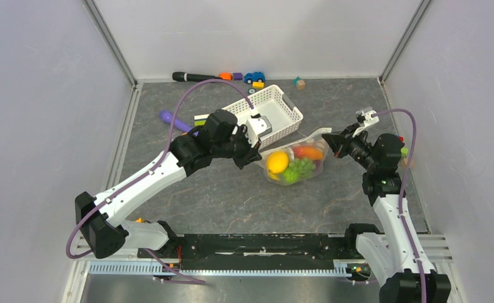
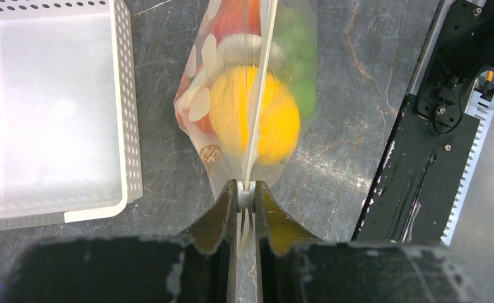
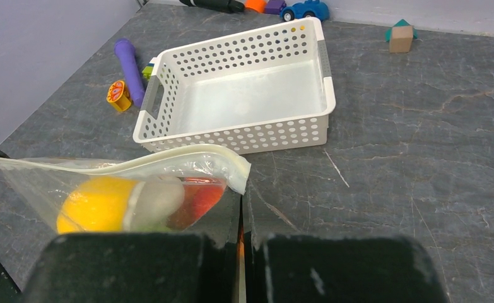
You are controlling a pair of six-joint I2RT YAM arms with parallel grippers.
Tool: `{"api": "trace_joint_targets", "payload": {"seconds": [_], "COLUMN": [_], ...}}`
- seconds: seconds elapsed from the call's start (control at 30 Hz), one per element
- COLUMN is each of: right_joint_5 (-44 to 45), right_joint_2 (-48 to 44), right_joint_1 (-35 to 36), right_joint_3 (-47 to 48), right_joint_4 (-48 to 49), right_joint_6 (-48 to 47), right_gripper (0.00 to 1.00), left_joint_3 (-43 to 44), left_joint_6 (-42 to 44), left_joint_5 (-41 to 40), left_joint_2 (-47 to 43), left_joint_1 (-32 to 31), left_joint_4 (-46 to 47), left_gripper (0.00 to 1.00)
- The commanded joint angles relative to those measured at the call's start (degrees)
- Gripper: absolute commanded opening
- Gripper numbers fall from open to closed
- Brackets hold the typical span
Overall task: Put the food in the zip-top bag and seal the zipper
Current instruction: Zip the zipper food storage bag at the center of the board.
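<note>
Item: zip-top bag point(image 1: 294, 161), food point(image 1: 277, 162) inside, just in front of the white basket point(image 3: 244, 136). Our left hand point(image 2: 245, 202) is clenched on the zipper point(image 2: 260, 95) end, and our right hand point(image 3: 241, 233) is clenched on the opposite corner. We judge it best to hold the strip taut and slide the left pinch along evenly.

Lab test cell, plain white walls point(image 1: 257, 31)

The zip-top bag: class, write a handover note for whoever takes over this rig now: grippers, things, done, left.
Left gripper shut on the zipper at one end of the zip-top bag.
Right gripper shut on its opposite corner.
Done: yellow fruit, green grapes, a red-orange piece bagged.
Outside, beside the white basket: a purple piece, perhaps food.
Left: bag it if so, then press the zipper shut.
</note>
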Motion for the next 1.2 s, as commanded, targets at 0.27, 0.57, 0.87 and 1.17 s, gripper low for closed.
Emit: {"api": "trace_joint_targets", "payload": {"seconds": [0.27,0.57,0.87,1.17], "right_joint_5": [6.3,5.9,-3.8,2.6], "right_joint_2": [-0.6,-0.9,-2.0,-1.1], "right_joint_1": [-2.8,-3.3,-3.3,-3.4], "right_joint_3": [0.6,0.4,-2.2,-0.7], "right_joint_4": [2.0,1.9,9.0,4.2], "right_joint_6": [-2.2,-2.8,-1.2,-0.2], "right_gripper": [0.00,0.00,0.00,0.00], "left_joint_3": [0.0,-0.8,-0.4,-1.6], "left_joint_6": [-1.9,-2.9,-4.4,-11.4], "left_joint_5": [-2.4,-4.1,2.3,-9.1], "left_joint_2": [-0.8,-1.0,-0.7,-7.6], "left_joint_1": [0.4,0.4,0.4,0.4], "left_joint_4": [-3.5,-4.3,-0.6,3.8], "left_gripper": [0.04,0.10,0.98,1.00]}}
